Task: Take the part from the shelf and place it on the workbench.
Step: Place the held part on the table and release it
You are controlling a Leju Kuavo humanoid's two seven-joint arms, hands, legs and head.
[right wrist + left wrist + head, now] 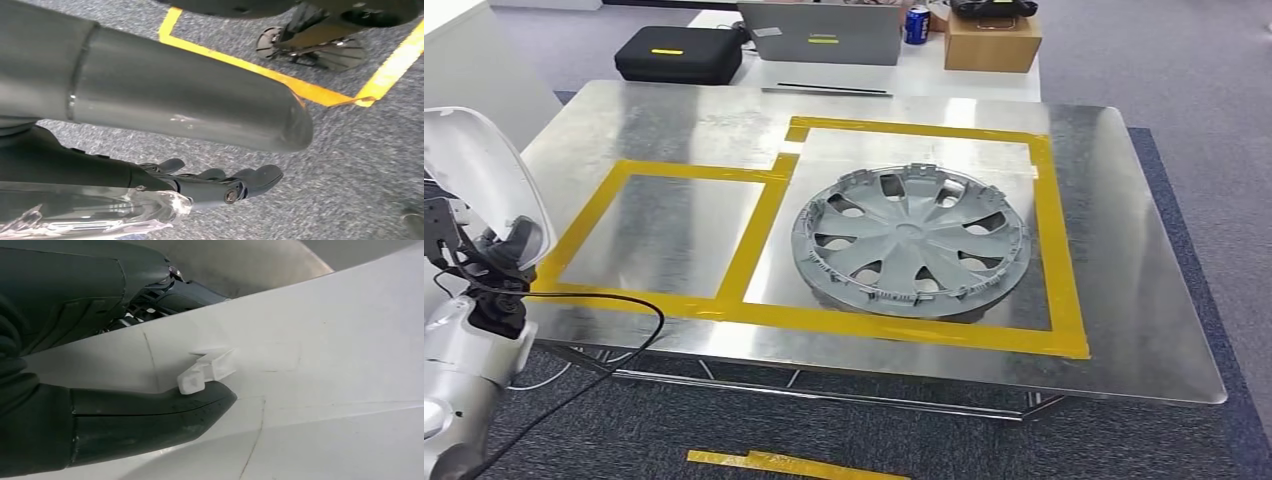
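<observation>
Grey wheel cover: a round plastic part with spokes and holes. It lies flat on the bench, inside the bigger yellow tape box, well apart from both hands.
Bench: a shiny metal top. Yellow tape makes two boxes on it, a small one nearer the left hand's side and a big one beside it.
White part: a big smooth white shell with a small white clip sticking out. The left hand holds it.
Left hand: in the left wrist view the thick grey thumb presses on the white part, its tip just under the clip, and dark fingers lie on the other side. It is closed on the white part.
Same white part from above: it sits by the bench's near corner, beside the silver left arm.
Right hand: the big thumb and the dark fingers stick out apart, with nothing between them. It hangs over grey carpet with yellow tape lines.
Black cable: it loops down from the left arm, past the bench edge.
Far from the hands: a black case, a laptop, a blue can and a brown box on another table.
</observation>
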